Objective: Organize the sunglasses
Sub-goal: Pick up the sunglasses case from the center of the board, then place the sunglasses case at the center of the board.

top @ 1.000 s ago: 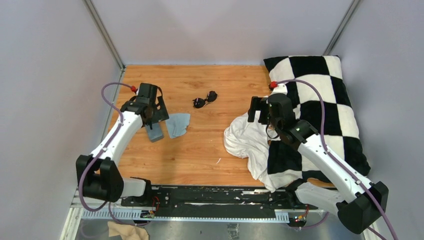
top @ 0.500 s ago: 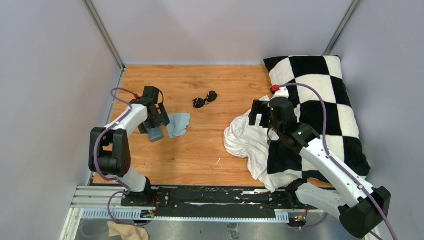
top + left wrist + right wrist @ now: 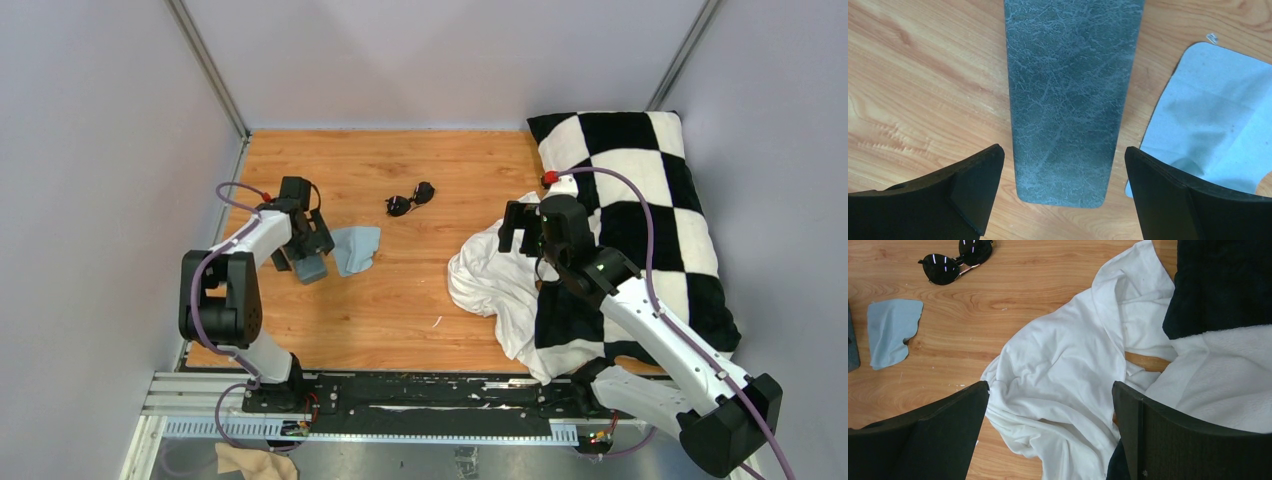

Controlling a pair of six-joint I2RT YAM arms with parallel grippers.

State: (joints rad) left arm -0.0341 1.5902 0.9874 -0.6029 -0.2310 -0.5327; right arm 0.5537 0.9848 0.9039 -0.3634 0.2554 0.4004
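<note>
1. Since a second ago, the left arm has lowered its end effector toward the case. The right arm has hardly moved.
2. From above, the sunglasses (image 3: pixel 411 198) lie on the bare desk (image 3: pixel 400 300), between the two arms and a bit farther back. Their long side runs on a slant, with the right lens farther away. The left end effector (image 3: pixel 308 243) hangs over a grey case (image 3: pixel 311 267), with a blue cloth (image 3: pixel 357 249) just beside it. The sunglasses are off to its right. The right end effector (image 3: pixel 520 225) hangs over a white cloth (image 3: pixel 490 275) next to the checked pillow (image 3: pixel 650 190). The sunglasses are off to its left. Both look about as near.
3. From the left wrist, the left end effector (image 3: pixel 1063 152) is wide open and holds nothing. The case (image 3: pixel 1068 90) lies flat right between its fingers. No sunglasses show here.
4. From the right wrist, the right end effector (image 3: pixel 1050 387) is wide open and holds nothing too. The sunglasses (image 3: pixel 955 260) show at the top left, well apart from it. I think this arm could reach them more easily, as the left one is busy at the case.
</note>
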